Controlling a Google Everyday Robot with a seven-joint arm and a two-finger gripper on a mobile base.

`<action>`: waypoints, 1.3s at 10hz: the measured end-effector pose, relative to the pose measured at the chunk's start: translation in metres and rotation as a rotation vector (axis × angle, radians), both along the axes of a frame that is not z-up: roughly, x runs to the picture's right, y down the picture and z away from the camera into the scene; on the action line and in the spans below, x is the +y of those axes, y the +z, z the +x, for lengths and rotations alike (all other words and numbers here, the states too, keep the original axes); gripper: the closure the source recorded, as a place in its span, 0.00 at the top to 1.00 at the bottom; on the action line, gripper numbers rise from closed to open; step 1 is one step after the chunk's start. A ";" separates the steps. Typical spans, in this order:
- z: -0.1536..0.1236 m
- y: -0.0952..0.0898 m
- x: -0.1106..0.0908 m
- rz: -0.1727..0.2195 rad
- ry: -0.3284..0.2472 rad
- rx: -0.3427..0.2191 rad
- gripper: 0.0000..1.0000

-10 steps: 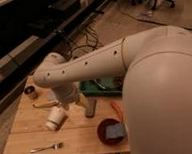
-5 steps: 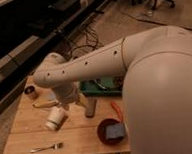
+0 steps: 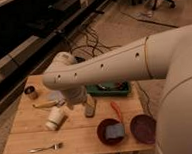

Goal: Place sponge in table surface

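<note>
Fingers spread wide, nothing between them that I can see. Gripper (image 3: pixel 89 110) points down over the middle of the table surface (image 3: pixel 79 135), just in front of the green tray (image 3: pixel 122 92). Sponge (image 3: pixel 114 132) sits in the red bowl (image 3: pixel 101 132) near the front edge, right of the gripper and apart from it. White cup (image 3: pixel 55 118) lies on its side to the left, fork (image 3: pixel 45 147) front-left.
</note>
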State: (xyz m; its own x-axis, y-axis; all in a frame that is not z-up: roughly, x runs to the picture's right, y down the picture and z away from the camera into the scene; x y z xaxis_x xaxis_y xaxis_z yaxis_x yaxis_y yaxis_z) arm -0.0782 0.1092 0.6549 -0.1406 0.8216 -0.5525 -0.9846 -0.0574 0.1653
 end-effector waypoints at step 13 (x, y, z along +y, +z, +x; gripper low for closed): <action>0.017 0.000 0.001 0.005 0.000 -0.056 0.65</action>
State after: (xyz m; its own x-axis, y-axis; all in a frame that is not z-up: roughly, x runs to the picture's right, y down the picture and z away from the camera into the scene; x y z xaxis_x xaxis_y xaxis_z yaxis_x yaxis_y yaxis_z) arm -0.0610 0.1100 0.6548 -0.1095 0.8244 -0.5553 -0.9923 -0.0583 0.1091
